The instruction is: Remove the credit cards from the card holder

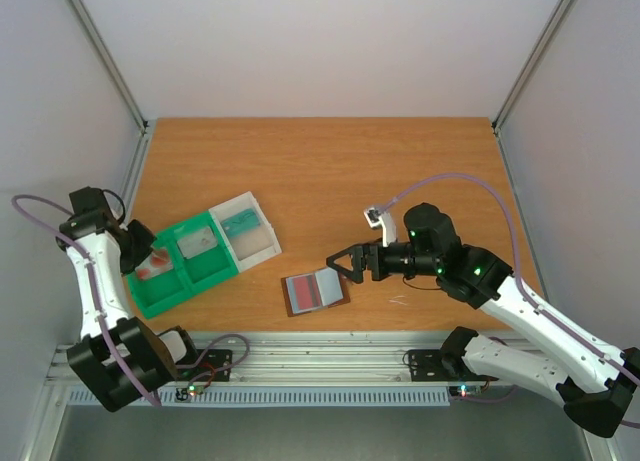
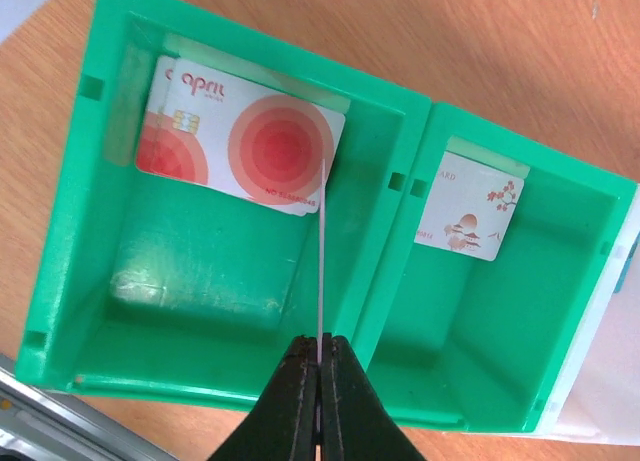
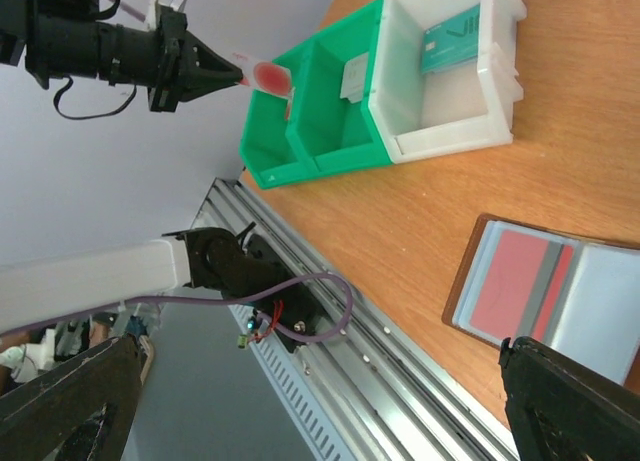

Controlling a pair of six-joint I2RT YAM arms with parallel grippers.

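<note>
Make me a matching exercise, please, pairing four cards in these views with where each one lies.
Cards:
1. april card
2. blossom card
3. teal card
4. red card

Places:
A. pocket of the card holder
B. white box
C. green tray, compartment beside the white box
D. green tray, compartment farther from that box

Pairs: 1-D, 2-C, 3-B, 4-A
</note>
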